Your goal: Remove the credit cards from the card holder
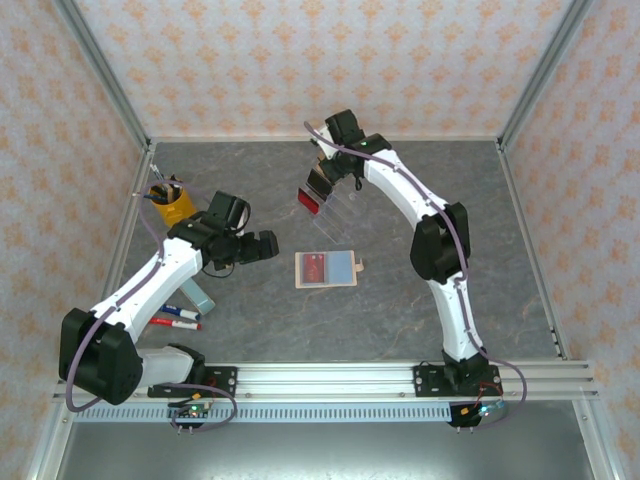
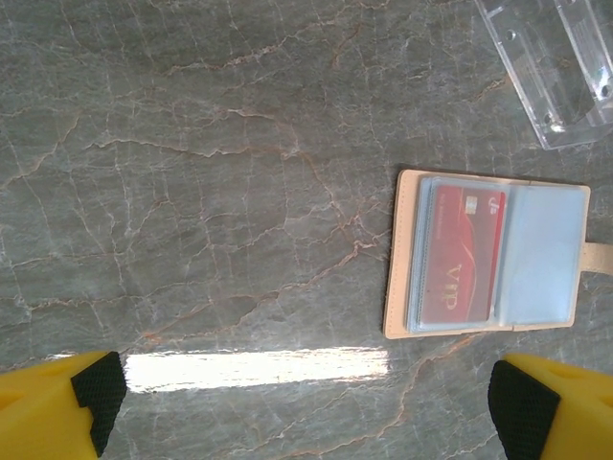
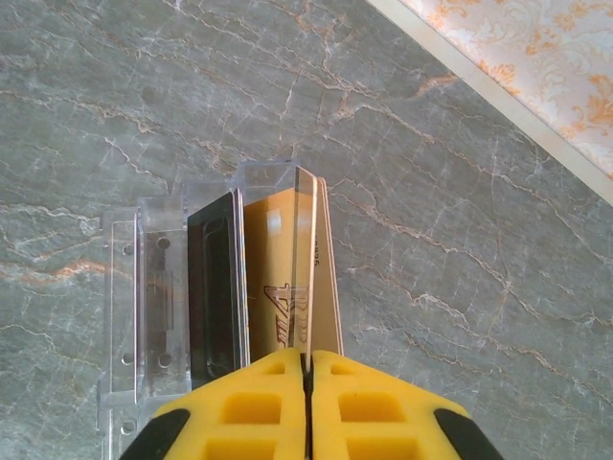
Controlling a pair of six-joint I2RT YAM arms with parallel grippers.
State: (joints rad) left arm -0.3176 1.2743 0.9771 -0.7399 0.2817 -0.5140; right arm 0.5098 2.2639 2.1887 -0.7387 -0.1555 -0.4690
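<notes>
The card holder (image 1: 327,269) lies open and flat mid-table, tan with grey-blue pockets, a red credit card (image 2: 464,254) tucked in its left pocket. My left gripper (image 2: 306,412) hovers open to its left, nothing between its fingers (image 2: 96,393). At the back, my right gripper (image 3: 308,362) is shut on the top edge of a tan credit card (image 3: 273,287) standing upright in the clear slotted stand (image 3: 153,297). A dark credit card (image 3: 215,287) stands in the slot beside it. From above, the right gripper (image 1: 322,180) sits over that stand, where a red face (image 1: 312,200) shows.
A yellow cup of pens (image 1: 170,205) stands at the far left. Markers (image 1: 175,317) and a pale blue object (image 1: 197,293) lie by the left arm. Patterned walls close in the back and sides of the table. The stand's corner (image 2: 556,67) lies just beyond the card holder.
</notes>
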